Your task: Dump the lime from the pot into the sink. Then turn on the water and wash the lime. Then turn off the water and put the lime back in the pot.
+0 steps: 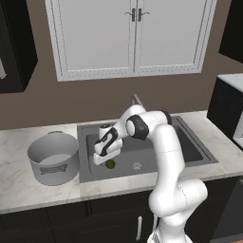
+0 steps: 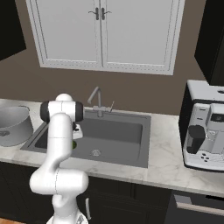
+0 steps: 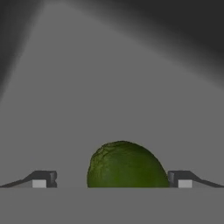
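Note:
The lime [image 3: 124, 165] lies on the dark floor of the sink [image 1: 187, 142], left of the round drain [image 1: 136, 166]. In the hand view it sits between my two fingertips [image 3: 43, 179], which stand wide apart and do not touch it. My gripper [image 1: 102, 159] is open and reaches down into the sink's left part, just above the lime [image 1: 110, 164]. The light-grey pot [image 1: 53, 156] stands upright on the marble counter left of the sink. The faucet [image 2: 97, 99] rises behind the basin; no water shows.
A coffee machine [image 2: 205, 131] stands on the counter right of the sink. White cabinet doors [image 1: 133, 33] hang above the back wall. The sink's left wall [image 1: 81, 152] is close to my hand. My arm's elbow [image 2: 61, 111] hides part of the basin in the right base view.

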